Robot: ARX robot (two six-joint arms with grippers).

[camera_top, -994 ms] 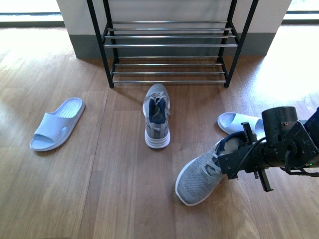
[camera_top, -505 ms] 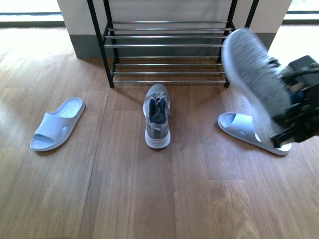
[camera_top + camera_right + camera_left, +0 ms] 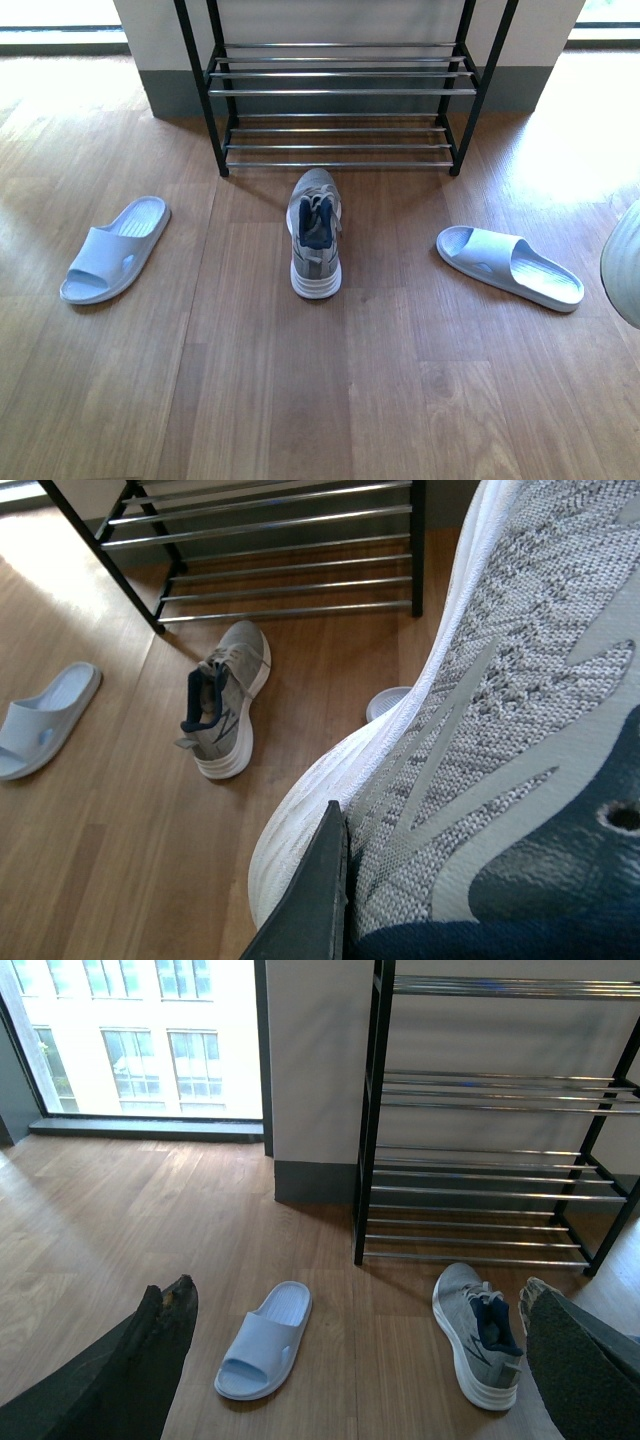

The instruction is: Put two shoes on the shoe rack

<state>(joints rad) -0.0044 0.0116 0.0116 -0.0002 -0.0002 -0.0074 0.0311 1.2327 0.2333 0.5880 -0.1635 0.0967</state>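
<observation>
The black shoe rack (image 3: 340, 90) with silver rods stands at the back against the wall. One grey sneaker (image 3: 314, 245) rests on the floor just in front of it, toe toward the rack. My right gripper (image 3: 430, 910) is shut on a second grey sneaker (image 3: 500, 700), held off the floor; one dark finger (image 3: 315, 910) presses against its side by the white sole. In the front view only an edge of that held sneaker (image 3: 625, 265) shows at the far right. My left gripper (image 3: 360, 1360) hangs open above the floor, nothing between its fingers (image 3: 150, 1360).
A pale blue slipper (image 3: 112, 250) lies on the wooden floor to the left. Another slipper (image 3: 510, 267) lies to the right, close to the held sneaker. A window and a wall corner (image 3: 310, 1080) are left of the rack.
The right gripper has lifted the grey sneaker from the floor and swung it up and to the right. It is now almost out of the front view. The other shoes have not moved.
</observation>
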